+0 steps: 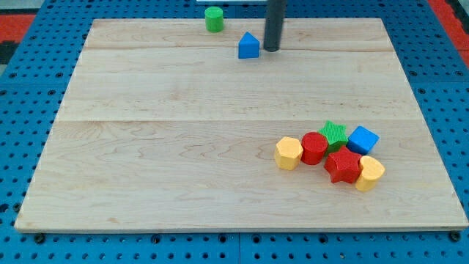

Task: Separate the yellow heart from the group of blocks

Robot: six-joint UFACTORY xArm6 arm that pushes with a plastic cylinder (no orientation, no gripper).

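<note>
The yellow heart (371, 173) lies at the right end of a tight group of blocks in the view's lower right, touching the red star (343, 166). The group also holds a yellow hexagon-like block (289, 152), a red cylinder (314, 147), a green star (334, 134) and a blue cube (363, 139). My tip (272, 49) is near the view's top, just right of a blue house-shaped block (249, 46), far from the group.
A green cylinder (213, 19) stands at the top edge of the wooden board (183, 147). Blue pegboard surrounds the board on all sides.
</note>
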